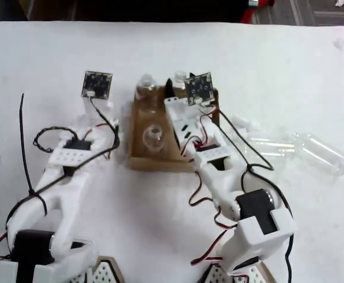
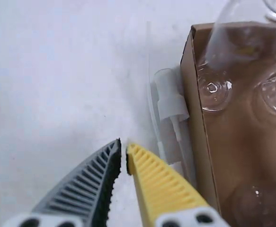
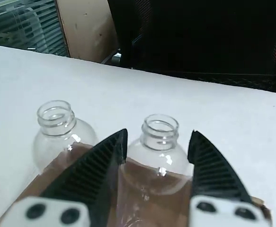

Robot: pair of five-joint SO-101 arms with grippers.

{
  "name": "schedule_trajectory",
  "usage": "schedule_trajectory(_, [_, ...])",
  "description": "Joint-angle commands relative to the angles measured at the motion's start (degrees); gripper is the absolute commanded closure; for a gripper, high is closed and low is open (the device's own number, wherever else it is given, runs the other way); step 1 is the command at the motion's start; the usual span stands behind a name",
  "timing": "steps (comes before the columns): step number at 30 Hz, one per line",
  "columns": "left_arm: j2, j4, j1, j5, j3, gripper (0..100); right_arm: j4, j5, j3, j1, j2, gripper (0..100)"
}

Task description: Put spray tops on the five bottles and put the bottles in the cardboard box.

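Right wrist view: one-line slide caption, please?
Open black right gripper frames a clear, capless plastic bottle standing in the brown cardboard box, a second capless bottle beside it.

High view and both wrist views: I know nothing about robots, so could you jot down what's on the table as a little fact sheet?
box: cardboard box, between the two arms
inside it: three standing bottles, necks open, nothing fitted
on the table: two lying bottles, right of the box
spray top: loose on the table beside the box's outer wall
left claw: shut, empty, near the spray top
right claw: open, fingers either side of one standing bottle's neck
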Motion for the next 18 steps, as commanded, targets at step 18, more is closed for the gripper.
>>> schedule_trajectory(18, [-0.13,-1.41,0.57,-0.79,-0.35,98,3.03,-2.02,3.87,-0.84,-8.92,69.3])
